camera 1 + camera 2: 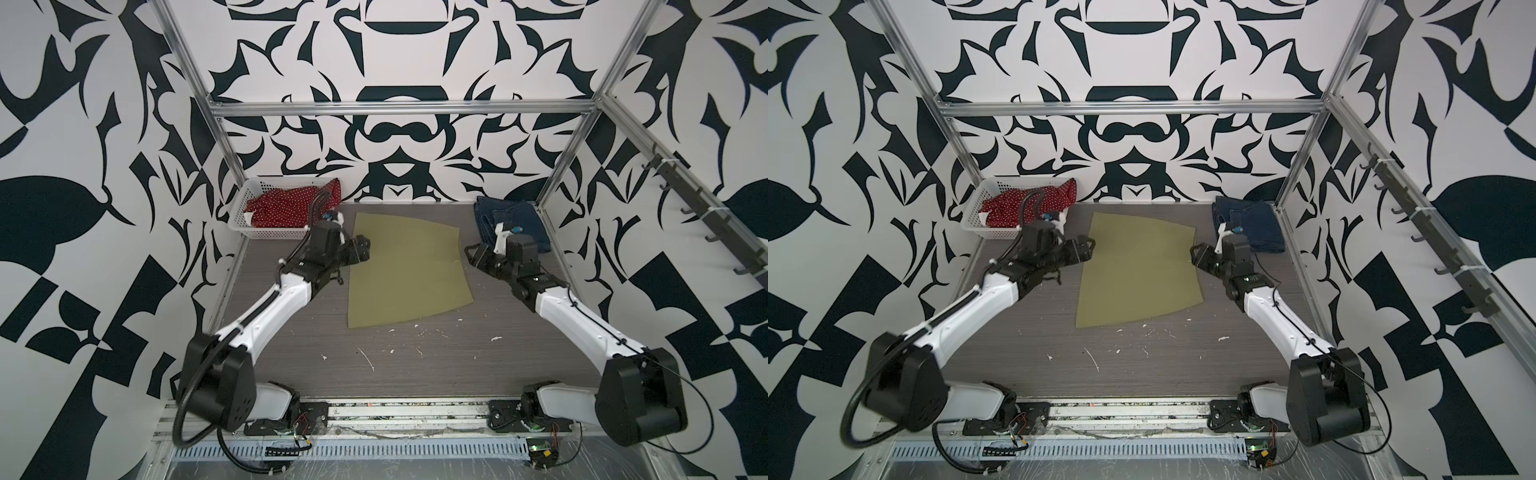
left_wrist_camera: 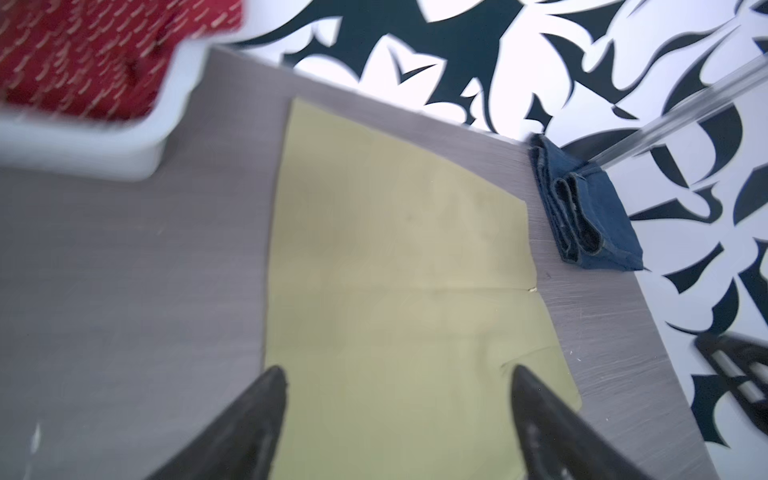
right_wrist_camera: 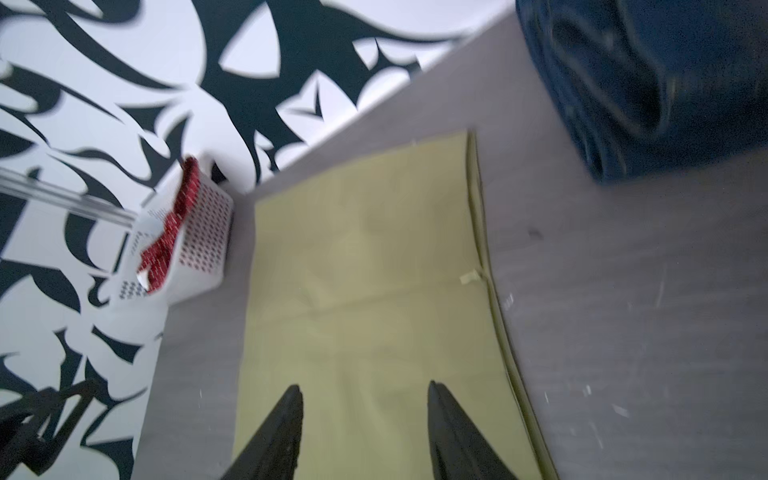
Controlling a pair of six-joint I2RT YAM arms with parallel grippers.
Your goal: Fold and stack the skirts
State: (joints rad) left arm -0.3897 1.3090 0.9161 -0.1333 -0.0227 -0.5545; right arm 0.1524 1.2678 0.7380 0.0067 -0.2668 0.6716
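Jaws on both arms stood apart beside the olive-green skirt (image 1: 409, 270), flat at the desk (image 1: 415, 365) centre; the denim skirt (image 1: 534, 216) lay folded upper right, the polka-dot skirt (image 1: 278, 208) in the basket (image 1: 266, 232) upper left.

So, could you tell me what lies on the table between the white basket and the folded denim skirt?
The olive-green skirt lies there, flat on the table, as seen in both top views.
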